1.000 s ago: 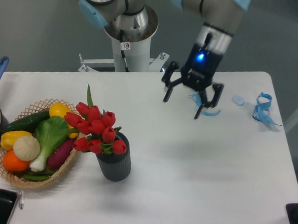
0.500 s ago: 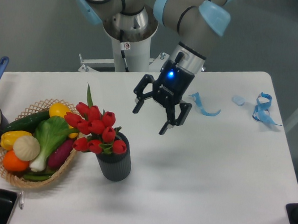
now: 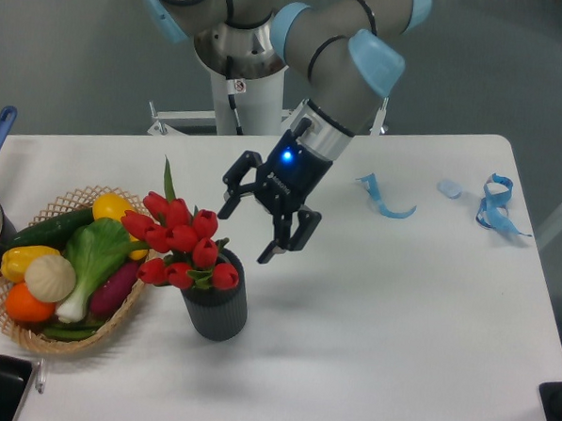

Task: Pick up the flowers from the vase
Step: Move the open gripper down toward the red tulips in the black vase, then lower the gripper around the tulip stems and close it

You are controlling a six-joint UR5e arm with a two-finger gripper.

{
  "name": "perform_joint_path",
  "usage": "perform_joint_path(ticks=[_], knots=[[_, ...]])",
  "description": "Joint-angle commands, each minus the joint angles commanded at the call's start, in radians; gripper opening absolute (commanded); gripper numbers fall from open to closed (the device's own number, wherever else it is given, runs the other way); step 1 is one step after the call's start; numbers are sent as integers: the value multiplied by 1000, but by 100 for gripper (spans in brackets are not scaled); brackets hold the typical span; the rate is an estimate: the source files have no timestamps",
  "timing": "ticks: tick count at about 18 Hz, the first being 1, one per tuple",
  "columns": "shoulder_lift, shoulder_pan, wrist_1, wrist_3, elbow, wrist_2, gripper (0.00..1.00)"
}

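Hovering: gripper jaws spread, empty, just right of flowers
Flowers: upright in vase
Vase: on table, beside basket

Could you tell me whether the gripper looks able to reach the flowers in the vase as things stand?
Probably yes: the gripper is open just right of the flowers, which stand exposed above the vase, with nothing between them.
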Motion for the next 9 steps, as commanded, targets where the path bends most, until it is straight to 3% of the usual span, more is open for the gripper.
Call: perform_joint_path(ticks=[5, 9], knots=[[-20, -14, 6, -29, 17, -6, 100], [-52, -38, 52, -123, 51, -6, 100]])
